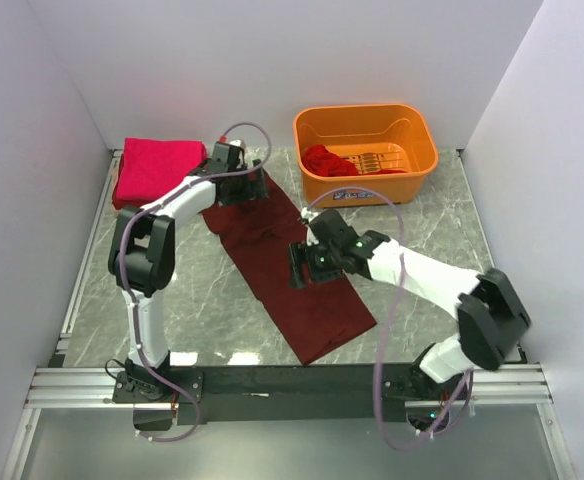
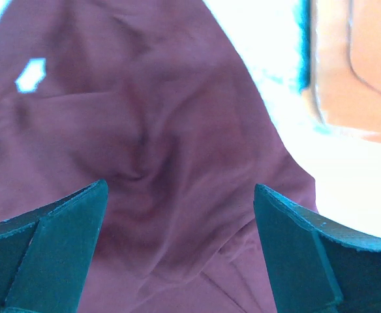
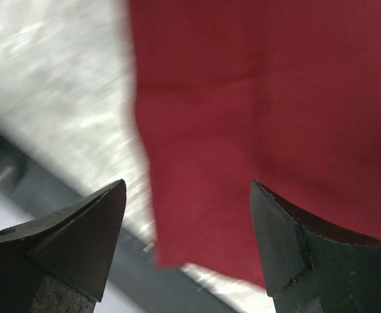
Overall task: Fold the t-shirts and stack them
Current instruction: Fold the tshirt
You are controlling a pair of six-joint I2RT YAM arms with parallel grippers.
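Observation:
A dark maroon t-shirt (image 1: 292, 270) lies in a long strip on the marble table, from back left to front right. My left gripper (image 1: 240, 185) is open over its rumpled far end (image 2: 171, 150), fingers (image 2: 53, 254) apart above the cloth. My right gripper (image 1: 302, 265) is open over the shirt's middle, and its wrist view shows the shirt's near edge and corner (image 3: 243, 130). A bright pink-red t-shirt (image 1: 152, 168) lies folded at the back left. A brighter red t-shirt (image 1: 330, 160) lies crumpled in the orange basket (image 1: 412, 125).
The orange basket stands at the back right, and its wall also shows in the left wrist view (image 2: 353, 65). White walls close in the table on three sides. The black rail (image 1: 292, 382) with both arm bases runs along the near edge.

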